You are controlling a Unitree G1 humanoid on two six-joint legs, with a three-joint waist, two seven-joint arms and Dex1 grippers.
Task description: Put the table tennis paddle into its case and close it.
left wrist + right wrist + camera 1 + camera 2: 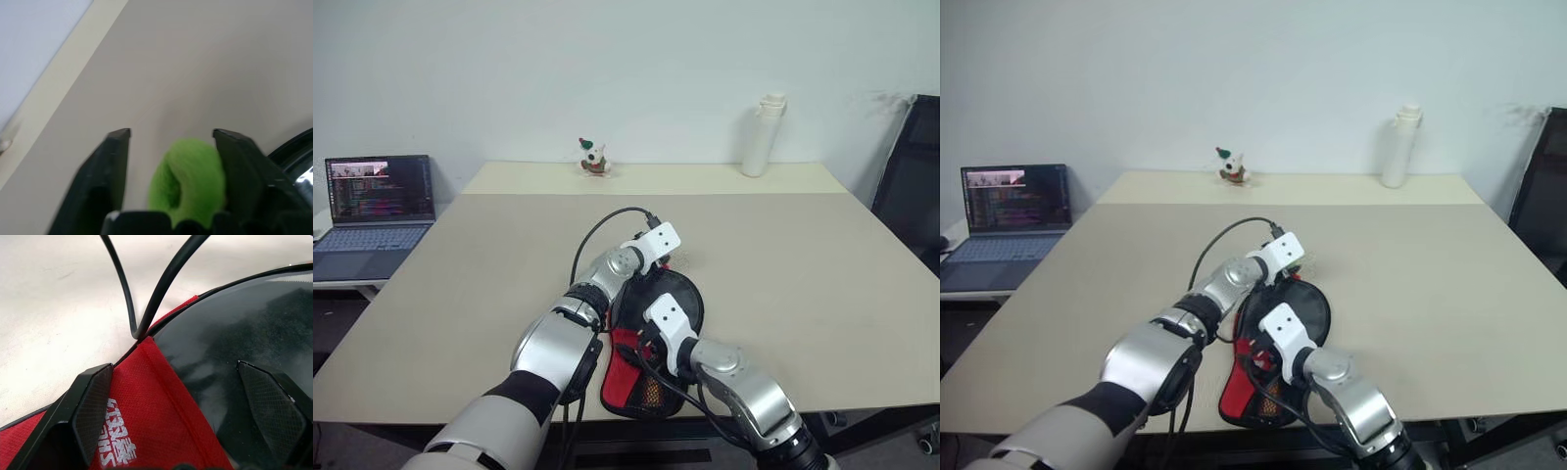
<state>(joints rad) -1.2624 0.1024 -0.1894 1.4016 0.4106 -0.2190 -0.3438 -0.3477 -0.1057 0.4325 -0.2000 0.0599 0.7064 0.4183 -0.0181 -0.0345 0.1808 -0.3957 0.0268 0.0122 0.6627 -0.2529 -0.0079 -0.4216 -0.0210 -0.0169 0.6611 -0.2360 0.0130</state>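
The case [641,384] lies near the table's front edge, red and black with a mesh pocket and white logo [117,443]. A round glossy black face [244,323] shows past its red flap, which looks like the table tennis paddle inside the case; its handle is hidden. My right gripper [173,367] is open just above them, one finger over the red fabric and one over the black face. My left gripper [171,134] is open at the case's far end [680,294]. A fuzzy green loop [190,181] sits between its fingers, against one of them.
A black cable [597,233] arcs over the table from the left wrist. A small toy figure [595,159] and a white bottle [764,135] stand at the table's far edge. A laptop [377,201] sits on a side table to the left, a black chair [913,176] to the right.
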